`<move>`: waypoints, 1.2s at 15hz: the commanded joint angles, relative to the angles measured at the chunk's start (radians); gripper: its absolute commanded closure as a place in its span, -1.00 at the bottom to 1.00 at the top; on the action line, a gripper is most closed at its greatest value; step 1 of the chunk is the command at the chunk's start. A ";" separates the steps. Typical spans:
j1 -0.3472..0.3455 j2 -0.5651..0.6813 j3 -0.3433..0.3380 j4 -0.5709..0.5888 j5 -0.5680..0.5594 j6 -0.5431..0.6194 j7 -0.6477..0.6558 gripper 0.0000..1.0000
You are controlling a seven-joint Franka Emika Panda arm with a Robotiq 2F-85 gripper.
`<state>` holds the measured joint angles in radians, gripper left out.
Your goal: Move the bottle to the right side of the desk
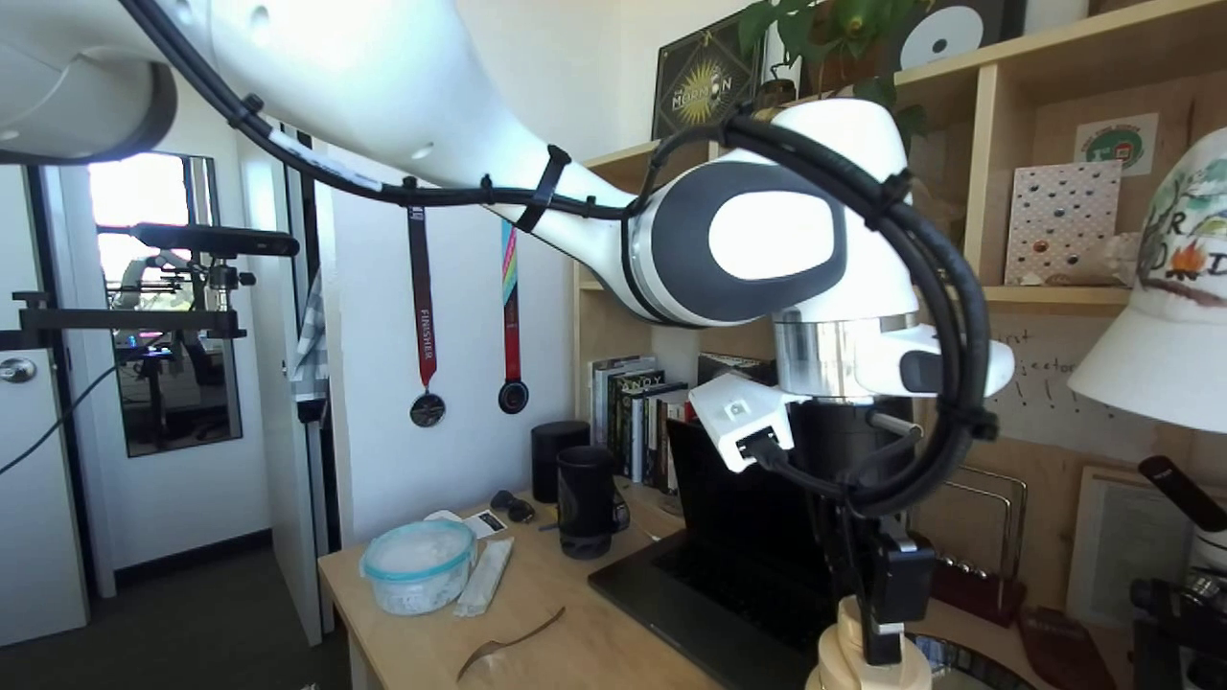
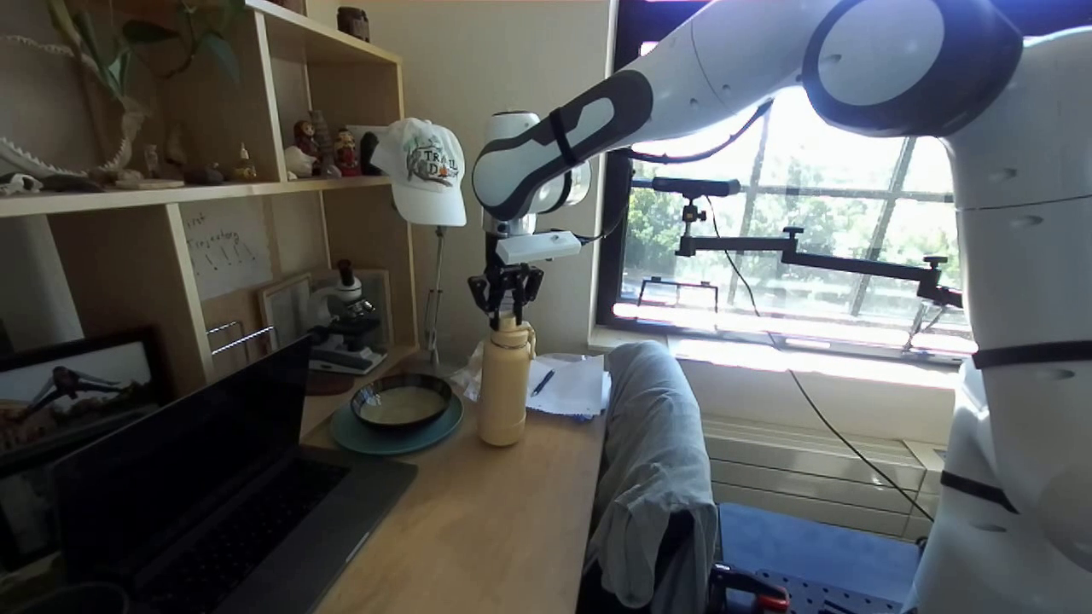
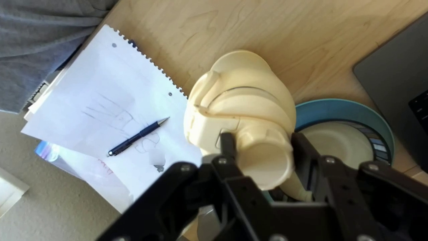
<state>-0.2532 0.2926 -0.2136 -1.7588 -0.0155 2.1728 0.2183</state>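
Note:
The cream bottle (image 2: 502, 392) is upright at the far part of the desk (image 2: 512, 512) in an exterior view. Its top (image 1: 832, 661) shows at the bottom edge of an exterior view, with the lower part cut off. My gripper (image 2: 508, 319) points down from above, one finger on each side of the bottle's cap. In the wrist view the fingers (image 3: 261, 140) flank the round cap closely and appear to press on it; the bottle's handle loop (image 3: 205, 88) lies to the left. I cannot tell whether the bottle's base touches the desk.
A dark-rimmed bowl (image 2: 401, 401) on a teal plate (image 2: 375, 439) stands beside the bottle. Papers with a pen (image 3: 138, 137) lie on its other side. An open laptop (image 2: 230, 503), a lidded tub (image 1: 419, 575) and a black mug-like container (image 1: 585, 503) are on the desk. A draped chair (image 2: 653, 452) borders it.

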 commanded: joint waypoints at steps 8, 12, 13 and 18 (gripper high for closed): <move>0.049 -0.103 -0.017 -0.131 -0.086 0.076 0.038 -0.58; 0.059 -0.142 -0.016 -0.125 -0.139 0.040 0.071 -1.00; 0.063 -0.155 -0.013 -0.123 -0.151 0.037 0.072 -1.00; 0.119 -0.252 0.034 -0.096 -0.197 -0.053 0.052 -1.00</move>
<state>-0.1761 0.1263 -0.2089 -1.8470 -0.1747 2.1969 0.2632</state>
